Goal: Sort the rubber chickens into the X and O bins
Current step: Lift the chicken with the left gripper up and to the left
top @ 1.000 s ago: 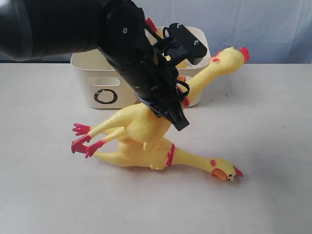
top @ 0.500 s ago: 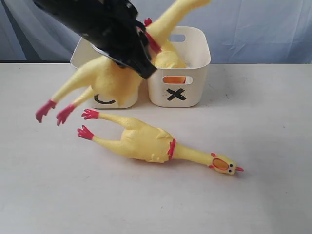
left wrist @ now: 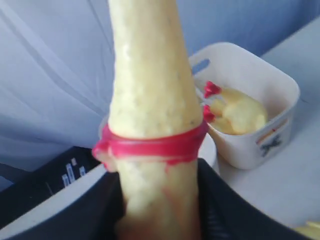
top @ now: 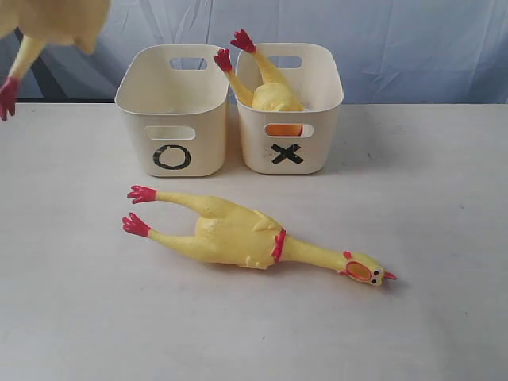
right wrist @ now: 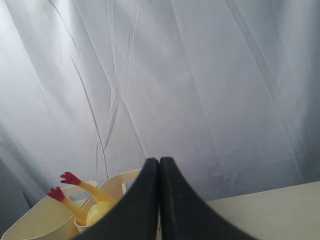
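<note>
Pale table (top: 429, 317): X bin (top: 325, 135) holds one chicken (top: 274, 97) (feet up), O bin (top: 208, 135) just beside. Another chicken (top: 234, 236) lies in open space before them. Left gripper (left wrist: 160, 215) pinches a third chicken (left wrist: 150, 90) aloft; right gripper (right wrist: 159, 200) fingers press together.

table (top: 429, 238): pale, flat | O bin (top: 198, 135): upright at rear | X bin (top: 258, 147): just beside O bin | chicken (top: 238, 236): lying flat before both bins, feet nearer O bin

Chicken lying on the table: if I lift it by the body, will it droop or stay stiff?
Probably stays mostly stiff: the similar chicken held aloft keeps its thin neck and legs reaching straight out past the grip. Unlikely to roll; it lies flat with legs splayed.
</note>
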You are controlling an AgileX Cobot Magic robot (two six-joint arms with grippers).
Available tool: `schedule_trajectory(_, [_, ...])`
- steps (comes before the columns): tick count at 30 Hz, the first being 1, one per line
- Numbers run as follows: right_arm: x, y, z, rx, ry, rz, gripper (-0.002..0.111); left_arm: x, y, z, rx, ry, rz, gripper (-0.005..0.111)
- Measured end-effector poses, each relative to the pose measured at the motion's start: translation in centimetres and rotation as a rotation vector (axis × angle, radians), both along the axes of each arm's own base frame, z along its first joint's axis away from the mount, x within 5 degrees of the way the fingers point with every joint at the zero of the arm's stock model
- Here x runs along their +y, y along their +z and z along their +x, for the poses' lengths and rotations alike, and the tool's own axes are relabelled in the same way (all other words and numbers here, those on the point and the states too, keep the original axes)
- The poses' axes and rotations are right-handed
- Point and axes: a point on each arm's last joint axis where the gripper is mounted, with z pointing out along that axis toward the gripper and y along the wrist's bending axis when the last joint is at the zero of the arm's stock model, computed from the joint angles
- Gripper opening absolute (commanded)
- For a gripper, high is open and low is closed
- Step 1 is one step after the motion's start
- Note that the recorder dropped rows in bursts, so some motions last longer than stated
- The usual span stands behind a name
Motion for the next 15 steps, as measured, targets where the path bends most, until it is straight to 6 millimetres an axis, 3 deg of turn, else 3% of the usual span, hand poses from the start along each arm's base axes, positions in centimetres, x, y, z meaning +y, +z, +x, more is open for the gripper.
schedule_trajectory(9, [0.0, 0.0, 0.0, 0.000, 0.000, 0.000, -0.001, 4.6, 2.3, 2.4, -0.247, 0.167, -0.084, 0.000])
schedule_trajectory(15, [0.0, 0.0, 0.0, 0.000, 0.000, 0.000, -0.001, 6.4, 1.7, 5.5, -0.339, 0.222, -0.136, 0.000])
